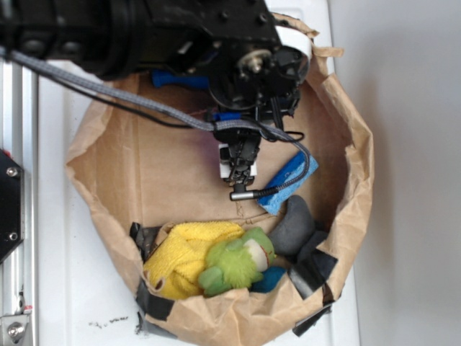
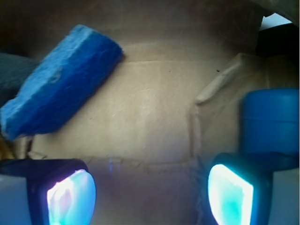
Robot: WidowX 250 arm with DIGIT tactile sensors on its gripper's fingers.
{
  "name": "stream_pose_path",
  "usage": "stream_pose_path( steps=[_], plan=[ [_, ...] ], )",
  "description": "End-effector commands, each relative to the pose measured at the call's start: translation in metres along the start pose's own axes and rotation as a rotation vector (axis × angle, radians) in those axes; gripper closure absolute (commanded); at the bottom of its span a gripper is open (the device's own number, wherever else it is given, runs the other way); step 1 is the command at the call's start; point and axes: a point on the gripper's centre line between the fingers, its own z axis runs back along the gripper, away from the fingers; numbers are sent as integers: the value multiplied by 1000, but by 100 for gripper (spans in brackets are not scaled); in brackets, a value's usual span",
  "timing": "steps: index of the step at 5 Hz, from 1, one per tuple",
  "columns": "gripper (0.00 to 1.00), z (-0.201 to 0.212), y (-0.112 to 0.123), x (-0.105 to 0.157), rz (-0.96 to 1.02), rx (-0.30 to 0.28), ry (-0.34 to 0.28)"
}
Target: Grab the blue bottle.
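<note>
The blue bottle (image 1: pixel 176 79) lies at the back of the brown paper tray (image 1: pixel 144 173), mostly hidden under the black arm. In the wrist view its wide blue body (image 2: pixel 272 122) shows at the right, just behind the right finger (image 2: pixel 229 194). My gripper (image 1: pixel 238 173) hangs over the tray's middle. It is open (image 2: pixel 150 192), and only bare brown paper shows between its glowing pads. The bottle is outside the jaws, to their right. A flat blue sponge (image 1: pixel 288 182) lies beside the gripper, at the upper left of the wrist view (image 2: pixel 61 96).
A yellow cloth (image 1: pixel 184 256), a green plush toy (image 1: pixel 238 263) and a dark grey object (image 1: pixel 292 227) crowd the tray's near side. The tray's crumpled paper walls (image 1: pixel 356 166) rise all around, patched with black tape (image 1: pixel 310 270). A metal rail (image 1: pixel 18 180) runs along the left.
</note>
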Motion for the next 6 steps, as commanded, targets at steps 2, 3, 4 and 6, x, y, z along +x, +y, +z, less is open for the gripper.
stream_pose_path(
  steps=[2, 3, 4, 6],
  plan=[
    [0, 33, 50, -1, 38, 87, -35],
    [0, 33, 61, 3, 66, 115, -49],
    [0, 23, 64, 8, 79, 149, -56],
    [0, 16, 62, 9, 64, 161, -54]
  ],
)
